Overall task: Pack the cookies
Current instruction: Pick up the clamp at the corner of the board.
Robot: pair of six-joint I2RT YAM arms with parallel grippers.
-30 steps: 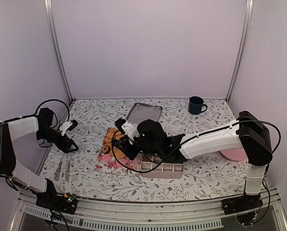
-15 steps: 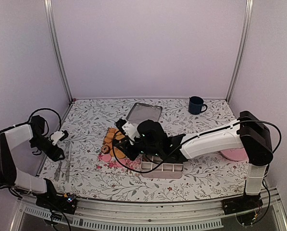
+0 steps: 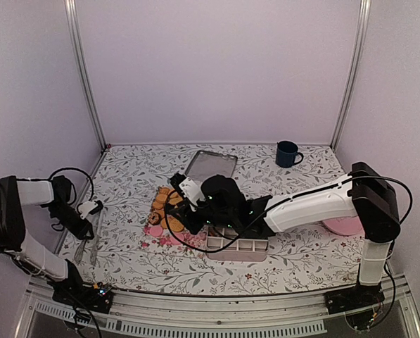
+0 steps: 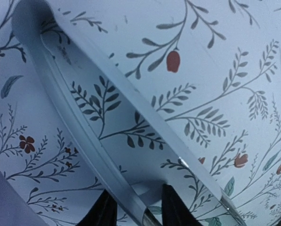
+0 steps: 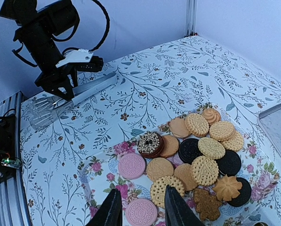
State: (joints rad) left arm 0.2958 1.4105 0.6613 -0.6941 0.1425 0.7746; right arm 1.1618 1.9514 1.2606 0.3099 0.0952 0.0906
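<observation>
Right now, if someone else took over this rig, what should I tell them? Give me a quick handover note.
Left gripper: low near the table's left edge, fingers on either side of one arm of the tongs; whether it is clamped cannot be told.
Right gripper: open and empty, hovering over the cookies.
Cookies: piled on the floral tray, none being lifted.
Divided box: beside the tray, partly under the right arm; one of the compartments that show seems to hold a cookie.
Done: at least one cookie packed, as far as can be seen.
Left: pick up the cookies and fill the box.
</observation>
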